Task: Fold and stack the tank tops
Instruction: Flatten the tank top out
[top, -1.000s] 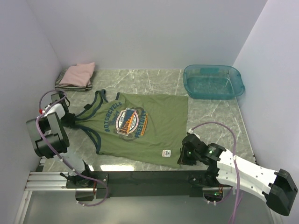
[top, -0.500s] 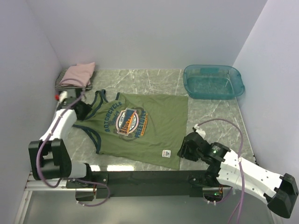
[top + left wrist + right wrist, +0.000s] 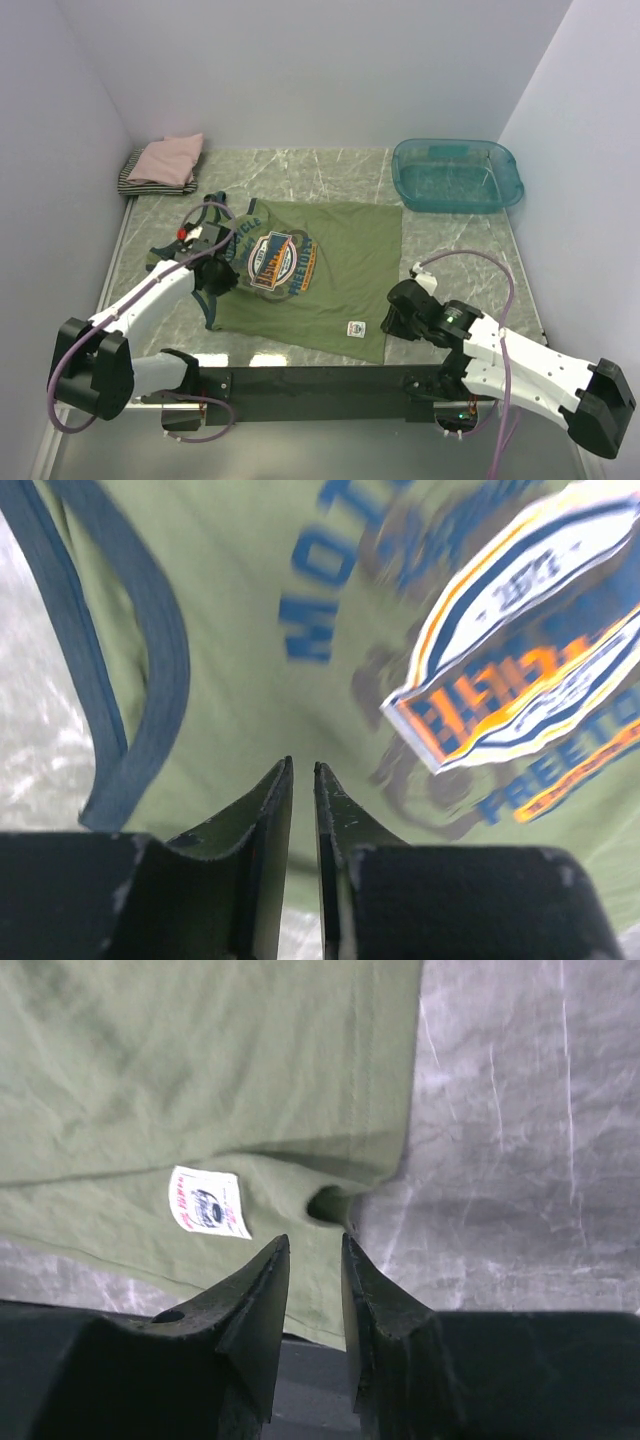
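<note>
Olive tank top [image 3: 330, 270] lies spread mid-frame overhead. Your right gripper [image 3: 312, 1242] is at its lower-right hem, fingers slightly open; your left gripper [image 3: 302, 766], almost closed, seems to pinch cloth beside the print [image 3: 520, 660].

Left gripper [image 3: 302, 767] reaches toward one o'clock, fingers [image 3: 270, 815] nearly together; right gripper [image 3: 315, 1240] toward ten o'clock, slightly open.
</note>
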